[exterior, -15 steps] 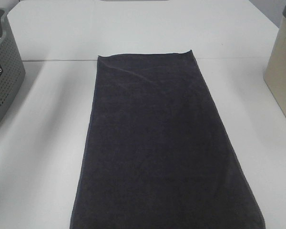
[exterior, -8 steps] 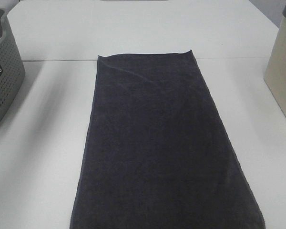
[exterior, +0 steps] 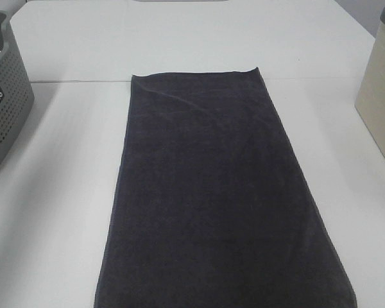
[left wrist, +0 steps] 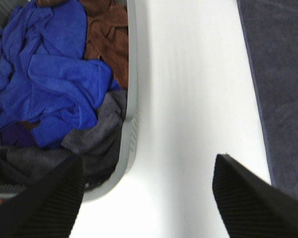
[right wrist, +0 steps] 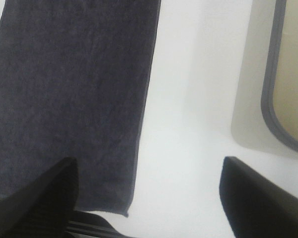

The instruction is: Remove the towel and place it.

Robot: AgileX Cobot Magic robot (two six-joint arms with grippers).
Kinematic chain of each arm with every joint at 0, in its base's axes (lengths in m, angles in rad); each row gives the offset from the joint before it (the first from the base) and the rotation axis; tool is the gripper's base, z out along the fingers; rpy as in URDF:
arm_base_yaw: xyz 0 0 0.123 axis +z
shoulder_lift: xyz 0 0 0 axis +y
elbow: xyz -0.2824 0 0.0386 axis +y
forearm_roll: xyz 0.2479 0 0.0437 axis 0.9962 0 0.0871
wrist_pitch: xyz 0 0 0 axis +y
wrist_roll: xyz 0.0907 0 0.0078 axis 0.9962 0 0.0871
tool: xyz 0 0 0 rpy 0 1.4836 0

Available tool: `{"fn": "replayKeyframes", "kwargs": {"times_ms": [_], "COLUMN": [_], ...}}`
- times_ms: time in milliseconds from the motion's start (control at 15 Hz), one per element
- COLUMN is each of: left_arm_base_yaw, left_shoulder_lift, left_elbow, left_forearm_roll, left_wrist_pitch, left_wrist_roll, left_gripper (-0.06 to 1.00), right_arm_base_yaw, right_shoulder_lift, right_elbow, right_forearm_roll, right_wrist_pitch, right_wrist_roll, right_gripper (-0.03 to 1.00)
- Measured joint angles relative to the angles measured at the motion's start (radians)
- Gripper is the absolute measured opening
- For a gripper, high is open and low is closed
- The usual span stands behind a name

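A: Surface status?

B: White table (exterior: 58,192), matte, with a thin seam running across it at the towel's far edge. Far left, a grey perforated basket (exterior: 3,109), cut off by the frame edge, small label on its side. The left wrist view shows its rim (left wrist: 130,99) and what's in it: a blue cloth (left wrist: 49,79), a brown cloth (left wrist: 107,34) and a grey cloth (left wrist: 97,136), all bunched up.

A: Towel?

B: Towel (exterior: 215,192) lies flat in the middle of the table, long axis running away from the camera, near end cut off by the bottom of the frame. Dark charcoal, thin hem, one slight crease near the far left corner. Well apart from the basket, bare table between. The right wrist view shows a near corner of it (right wrist: 69,99) lying flat.

A: Right side?

B: Beige bin (exterior: 380,109) with a grey rim at the right edge, partly out of frame. Also well apart from the towel.

A: Grippers?

B: Neither shows in the high view. Left gripper (left wrist: 149,198): black ribbed fingers spread wide, nothing between, over bare table beside the basket rim. Right gripper (right wrist: 149,198): also spread wide and empty, over bare table between towel edge and bin.

A: Room?

B: Only a grey strip past the far corners.
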Motion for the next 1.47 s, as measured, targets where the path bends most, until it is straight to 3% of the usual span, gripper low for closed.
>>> {"fn": "replayKeyframes", "kwargs": {"times_ms": [333,600,1067,1467], "left_arm_base_yaw": [0.0,0.0,0.0,0.0], "left_shoulder_lift": [-0.426,-0.786,-1.226,-1.231], "left_elbow": [0.384,0.595,0.75,0.761], "left_forearm_roll": [0.06,0.072,0.049,-0.03], "left_wrist_pitch": [-0.076,-0.107,-0.014,-0.005], "left_wrist_roll": [-0.006,-0.007,0.009,0.095], "left_gripper": [0.69,0.69,0.69,0.69], "right_arm_base_yaw": [0.0,0.0,0.0,0.0], "right_shoulder_lift": [-0.426,-0.667,-0.964,-0.972], "right_elbow": [0.301,0.502,0.662,0.662], "right_forearm_roll": [-0.005,-0.045,-0.037,-0.038], "right_wrist_pitch": [-0.001,-0.071,-0.156,-0.157], "right_wrist_roll": [-0.004,0.014,0.015,0.015], "right_gripper": [0.76,0.76,0.76,0.76]}}
